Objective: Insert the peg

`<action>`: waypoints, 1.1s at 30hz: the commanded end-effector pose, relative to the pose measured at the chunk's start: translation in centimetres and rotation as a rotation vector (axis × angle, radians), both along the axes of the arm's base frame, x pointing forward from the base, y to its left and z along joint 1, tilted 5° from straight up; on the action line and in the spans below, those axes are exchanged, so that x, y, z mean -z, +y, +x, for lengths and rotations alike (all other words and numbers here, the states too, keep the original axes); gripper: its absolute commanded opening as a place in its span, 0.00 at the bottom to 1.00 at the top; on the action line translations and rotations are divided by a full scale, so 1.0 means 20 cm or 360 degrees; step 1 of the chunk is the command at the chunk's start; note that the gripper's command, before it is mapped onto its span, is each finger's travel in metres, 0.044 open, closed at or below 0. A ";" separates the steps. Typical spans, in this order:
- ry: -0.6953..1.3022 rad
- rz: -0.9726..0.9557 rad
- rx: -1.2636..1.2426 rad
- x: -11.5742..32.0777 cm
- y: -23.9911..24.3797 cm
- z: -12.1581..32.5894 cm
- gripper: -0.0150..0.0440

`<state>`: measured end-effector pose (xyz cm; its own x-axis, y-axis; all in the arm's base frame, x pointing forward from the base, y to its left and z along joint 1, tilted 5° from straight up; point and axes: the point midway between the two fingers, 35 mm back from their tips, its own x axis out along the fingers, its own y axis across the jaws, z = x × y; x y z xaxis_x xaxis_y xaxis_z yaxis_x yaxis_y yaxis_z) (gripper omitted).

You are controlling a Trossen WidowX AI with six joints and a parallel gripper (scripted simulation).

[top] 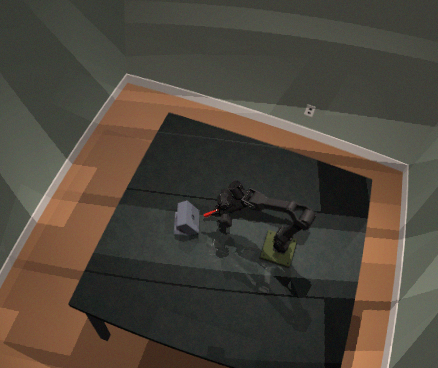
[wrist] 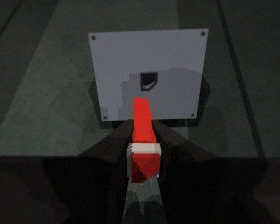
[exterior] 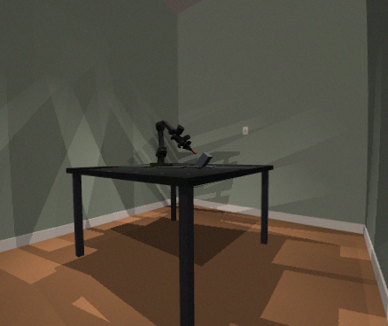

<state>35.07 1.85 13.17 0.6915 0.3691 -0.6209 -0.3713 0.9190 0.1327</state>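
My gripper [wrist: 142, 126] is shut on the red peg [top: 210, 213] [exterior: 194, 151] [wrist: 142, 112], which has a pale band near the fingers. The peg's free end points out toward the panel, tilted downward, and stands clear of its face. The sloped grey panel [top: 187, 216] [exterior: 205, 159] [wrist: 116, 65] faces the gripper. Its one hole [wrist: 149, 81] is dark and roughly square with one corner cut off at the lower right. In the wrist view the peg's tip lies just below the hole and slightly left. The peg's near end shows flat sides; its far end shows a flat edge.
The dark table [top: 144, 250] [exterior: 123, 173] carries the panel and the arm's olive base plate [top: 269, 256]. Small screws or dark dots mark the panel's corners. Shadows fall across the table and the panel's face.
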 end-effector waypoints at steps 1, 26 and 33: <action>-0.0020 -0.0016 -0.0005 0.02 0.00 0.02 0.25; -0.0117 -0.0050 -0.0021 0.09 0.01 0.13 0.25; -0.0125 -0.0052 -0.0022 0.11 0.02 0.15 0.25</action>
